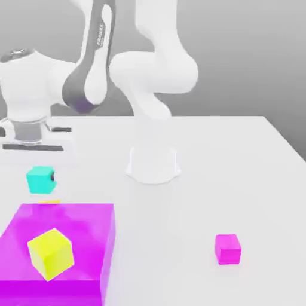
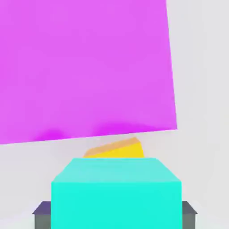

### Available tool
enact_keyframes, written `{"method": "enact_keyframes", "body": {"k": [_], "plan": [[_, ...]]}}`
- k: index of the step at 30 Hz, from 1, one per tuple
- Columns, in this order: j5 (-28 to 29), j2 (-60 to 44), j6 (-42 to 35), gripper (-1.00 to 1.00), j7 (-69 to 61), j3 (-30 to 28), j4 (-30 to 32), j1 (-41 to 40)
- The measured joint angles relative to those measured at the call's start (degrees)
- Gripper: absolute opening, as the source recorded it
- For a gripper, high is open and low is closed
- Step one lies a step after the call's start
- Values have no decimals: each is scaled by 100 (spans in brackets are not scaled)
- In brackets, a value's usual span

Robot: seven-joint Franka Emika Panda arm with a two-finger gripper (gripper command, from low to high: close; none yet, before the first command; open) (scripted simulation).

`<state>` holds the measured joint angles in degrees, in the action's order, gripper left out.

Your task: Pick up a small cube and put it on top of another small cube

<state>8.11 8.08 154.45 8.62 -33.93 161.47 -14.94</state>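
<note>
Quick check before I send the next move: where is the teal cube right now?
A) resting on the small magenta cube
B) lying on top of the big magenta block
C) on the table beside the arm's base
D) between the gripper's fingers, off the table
D: the teal cube sits between the gripper fingers, above the table in the exterior view, far from the small magenta cube.

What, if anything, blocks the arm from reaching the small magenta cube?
Probably nothing, so likely yes: the small magenta cube sits on the table, apart from the large magenta block. The end effector grips the teal cube.
</note>
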Motion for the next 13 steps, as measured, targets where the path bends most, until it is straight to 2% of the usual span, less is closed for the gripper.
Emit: {"method": "enact_keyframes", "body": {"k": [6,11,12,13], "plan": [[-791,-587,513,-100,-562,-60,-13,255],[-1729,-1192,1015,-100,-1225,176,7,220],[-1866,-1278,1085,100,-1320,240,11,180],[-1866,-1278,1085,100,-1320,240,10,180]]}}
